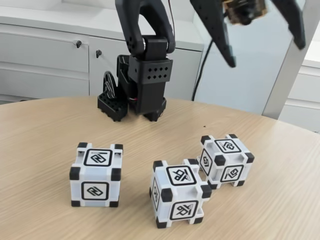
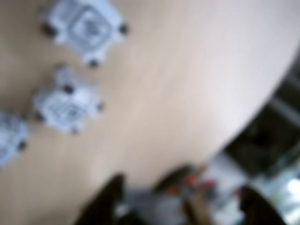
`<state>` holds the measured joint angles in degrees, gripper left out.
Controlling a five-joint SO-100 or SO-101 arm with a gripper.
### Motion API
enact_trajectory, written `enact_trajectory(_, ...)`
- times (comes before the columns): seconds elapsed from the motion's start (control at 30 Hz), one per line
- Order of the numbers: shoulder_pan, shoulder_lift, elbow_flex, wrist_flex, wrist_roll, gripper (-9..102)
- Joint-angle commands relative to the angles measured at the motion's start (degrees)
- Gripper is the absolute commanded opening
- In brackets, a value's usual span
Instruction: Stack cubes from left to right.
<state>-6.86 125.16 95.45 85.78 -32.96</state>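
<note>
Three white cubes with black corners stand apart on the wooden table in the fixed view: a left cube (image 1: pixel 96 175), a middle cube (image 1: pixel 179 193) and a right cube (image 1: pixel 225 160), the last two nearly touching. High above the right cube hangs my gripper (image 1: pixel 267 55), open wide with nothing between its fingers. The wrist view is blurred; it looks down on the cubes at upper left: one (image 2: pixel 84 28), another (image 2: pixel 66 105) and a third (image 2: pixel 9 137) cut by the edge. Dark fingers (image 2: pixel 107 201) show along its bottom.
The black arm base (image 1: pixel 142 92) stands at the back of the round table (image 1: pixel 40 140). White cabinets (image 1: pixel 45 60) line the wall behind. The table's curved edge (image 2: pixel 243 126) runs down the right of the wrist view, with floor clutter beyond.
</note>
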Motion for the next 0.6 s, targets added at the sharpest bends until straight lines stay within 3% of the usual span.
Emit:
enact_trajectory(0.0, -1.49, -0.26, -2.29, 1.32, -7.29, 33)
enact_trajectory(0.3, -1.32, -6.59, 2.02, 1.67, -27.60, 35)
enact_trajectory(0.57, -1.14, -15.73, 4.04, 0.88, -31.64, 35)
